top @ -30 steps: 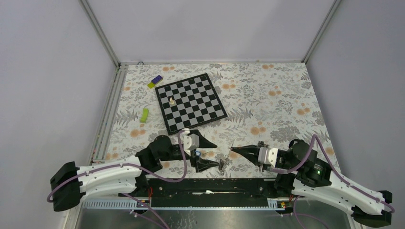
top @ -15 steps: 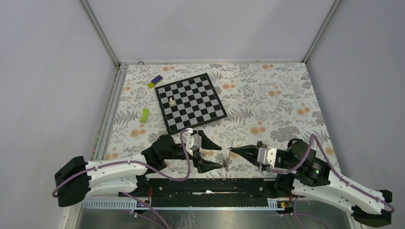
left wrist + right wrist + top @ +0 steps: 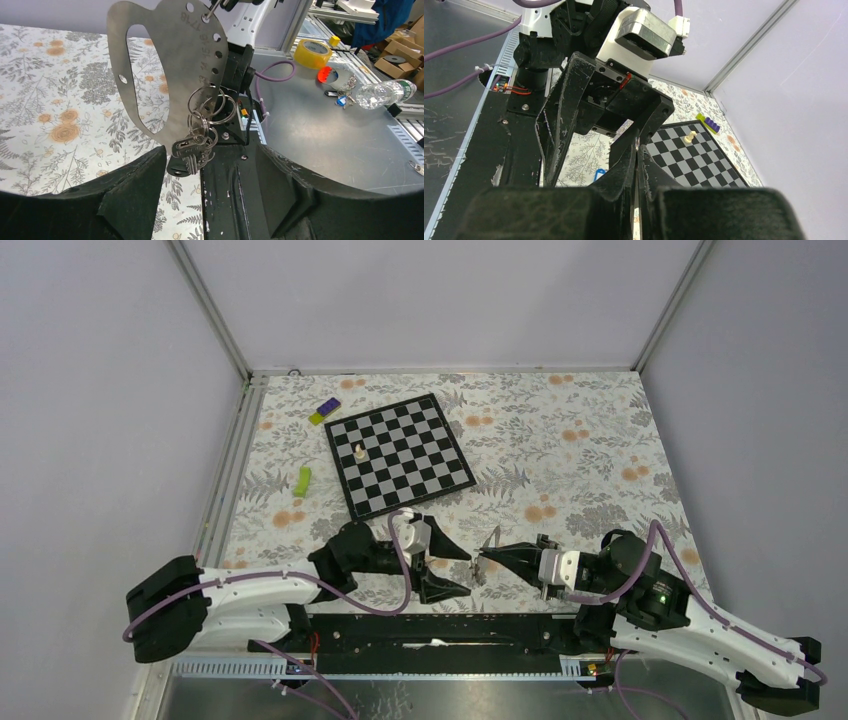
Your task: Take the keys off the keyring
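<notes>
A bunch of silvery keys, one dark-headed, hangs from wire rings of the keyring under a flat holed metal plate. My right gripper is shut on a thin metal rod through that plate's hole and holds the bunch above the table. From the left, my left gripper is open, and the keys hang just past its fingertips, nearer the left one and apart from both. A blue tag shows below the right fingers; whether it hangs or lies I cannot tell.
A chessboard with a white chess piece lies behind the grippers. A green item and a yellow-purple block sit left of it. The black base rail runs under the keys. A tape roll and bottle lie off the table.
My left arm has reached further right, bringing its open fingers up to the hanging keys. The plate and keys sit at about the same height. The right gripper has stayed shut in place.
</notes>
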You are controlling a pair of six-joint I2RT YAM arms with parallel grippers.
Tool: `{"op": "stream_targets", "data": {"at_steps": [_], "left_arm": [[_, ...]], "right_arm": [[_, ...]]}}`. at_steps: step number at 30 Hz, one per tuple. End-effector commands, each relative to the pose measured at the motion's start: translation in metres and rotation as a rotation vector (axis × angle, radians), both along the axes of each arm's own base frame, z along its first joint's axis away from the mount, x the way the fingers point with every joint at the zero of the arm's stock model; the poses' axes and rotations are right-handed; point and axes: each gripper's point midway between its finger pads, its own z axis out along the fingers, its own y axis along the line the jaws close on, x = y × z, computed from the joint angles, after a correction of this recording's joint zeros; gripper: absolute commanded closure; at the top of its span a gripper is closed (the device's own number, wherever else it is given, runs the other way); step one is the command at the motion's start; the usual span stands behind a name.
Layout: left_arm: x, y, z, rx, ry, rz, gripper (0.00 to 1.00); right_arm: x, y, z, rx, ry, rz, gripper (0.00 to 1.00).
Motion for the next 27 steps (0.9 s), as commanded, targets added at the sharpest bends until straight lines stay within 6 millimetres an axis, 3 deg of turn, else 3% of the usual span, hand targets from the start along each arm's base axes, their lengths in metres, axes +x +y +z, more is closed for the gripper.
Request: {"op": "stream_targets", "data": {"at_steps": [1,9,22,27], "left_arm": [[-0.008,-0.006,0.036,-0.116,-0.046,-0.063,0.3],[-0.007,-0.009,0.032,-0.106,-0.044,-0.065,0.32],[-0.009,-0.01,0.026,-0.074,-0.039,-0.08,0.55],[-0.008,-0.012,0.026,-0.071,-0.038,-0.082,0.54]], "right_arm": [[-0.001,0.0,0.028,0.082,-0.054,0.007,1.0],[-0.001,0.0,0.026,0.08,-0.05,0.006,1.0],[0.001,-0.003,0.025,0.088,-0.051,-0.011,1.0],[0.001,-0.003,0.024,0.088,-0.049,-0.011,1.0]]}}
